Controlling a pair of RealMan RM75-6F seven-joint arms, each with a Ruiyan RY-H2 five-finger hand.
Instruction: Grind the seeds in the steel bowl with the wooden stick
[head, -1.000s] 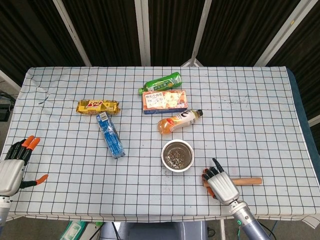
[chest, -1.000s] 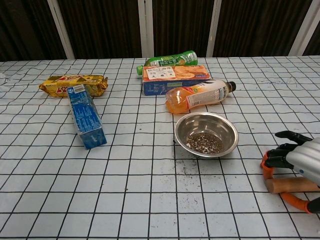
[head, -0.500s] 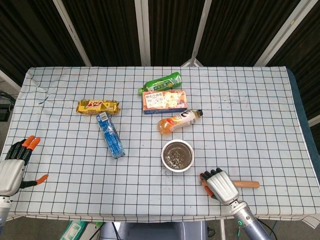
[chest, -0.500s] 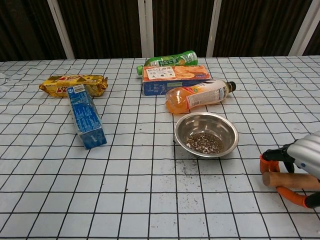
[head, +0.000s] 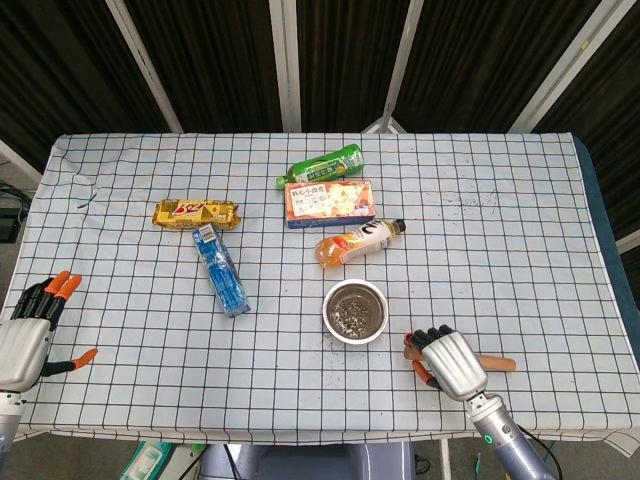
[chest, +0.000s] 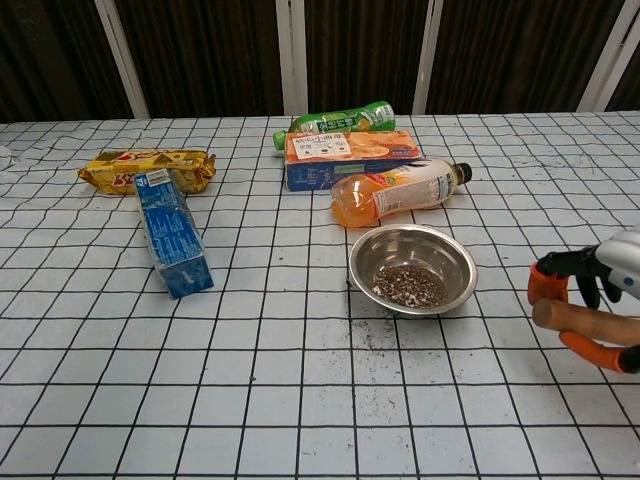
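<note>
A steel bowl (head: 355, 311) (chest: 413, 267) with dark seeds in its bottom stands near the table's front, right of centre. Right of it, my right hand (head: 447, 361) (chest: 600, 300) grips the wooden stick (head: 494, 362) (chest: 590, 321), which lies roughly level and points to the right, its blunt end towards the bowl. In the chest view the stick hangs a little above the cloth. My left hand (head: 30, 330) hovers over the table's front left corner with its fingers spread and nothing in it; it shows only in the head view.
Behind the bowl lie an orange drink bottle (head: 358, 243) (chest: 398, 192), an orange biscuit box (head: 329, 202) (chest: 350, 157) and a green bottle (head: 321, 165) (chest: 335, 121). A blue packet (head: 221, 269) (chest: 173, 244) and a yellow snack bag (head: 196, 213) (chest: 146, 168) lie to the left. Specks dot the cloth before the bowl.
My right hand has closed around the wooden stick and lifted it slightly off the cloth, shifting a little to the right. The left hand has not moved.
</note>
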